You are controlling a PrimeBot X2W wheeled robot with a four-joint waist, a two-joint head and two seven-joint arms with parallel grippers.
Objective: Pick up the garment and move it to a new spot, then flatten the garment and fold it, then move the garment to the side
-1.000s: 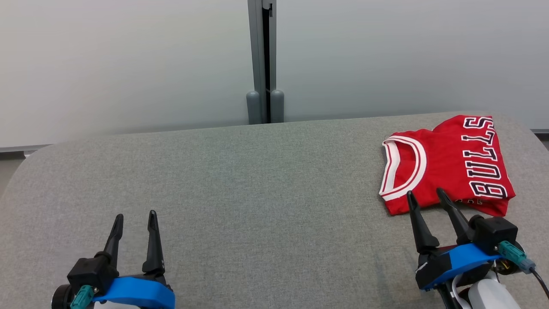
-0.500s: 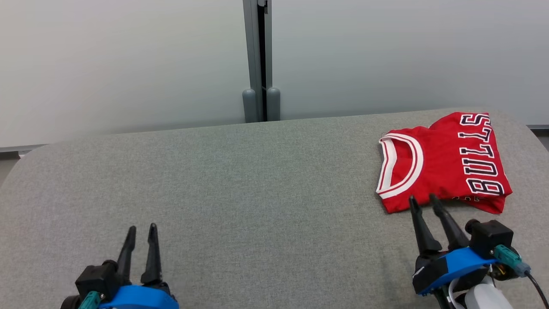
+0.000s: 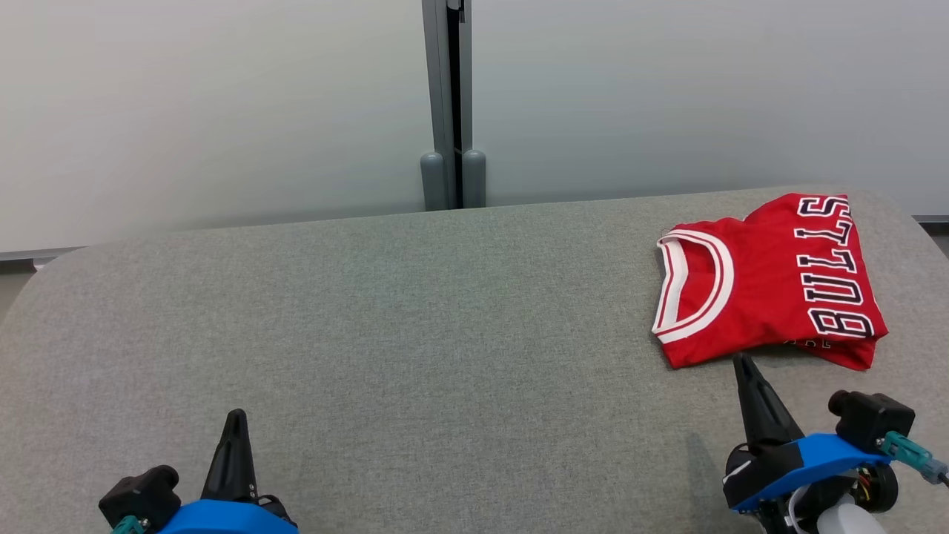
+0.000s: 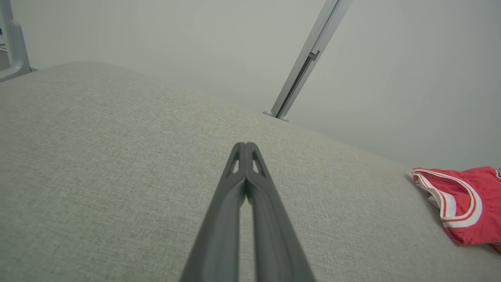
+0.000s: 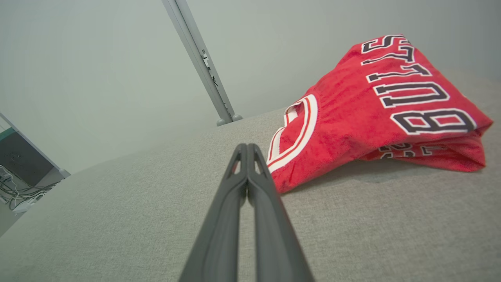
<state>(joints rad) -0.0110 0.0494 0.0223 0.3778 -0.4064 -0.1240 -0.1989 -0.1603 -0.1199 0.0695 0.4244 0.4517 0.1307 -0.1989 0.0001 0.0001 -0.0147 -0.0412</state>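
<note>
Garment point(image 3: 771, 285): red jersey with white-trimmed collar and dark lettering, folded into a compact packet. It lies flat at the far right of the bench point(image 3: 415, 311), close to the rounded right edge. The collar faces the bench's middle, and the lettering runs along the right flank. A lower layer peeps out under the near edge.

Change noted: a second ago both grippers stood open, the right one with its tips at the packet's near edge. Both have since drawn back toward the robot and shut. The packet has not shifted. Judged meaning: fold done, packet set aside and released, so the task looks at or near its end.

Right gripper point(image 3: 744, 365): jaws closed tip to tip, holding nothing. The tip sits just short of the packet's near edge, apparently not touching, though the head view's angle leaves that uncertain.

Left gripper point(image 3: 237, 417): jaws closed and empty, over bare bench at the near left, well apart from the garment.

Backdrop: pale wall panels joined by a grey post point(image 3: 451, 111) behind the bench.
</note>
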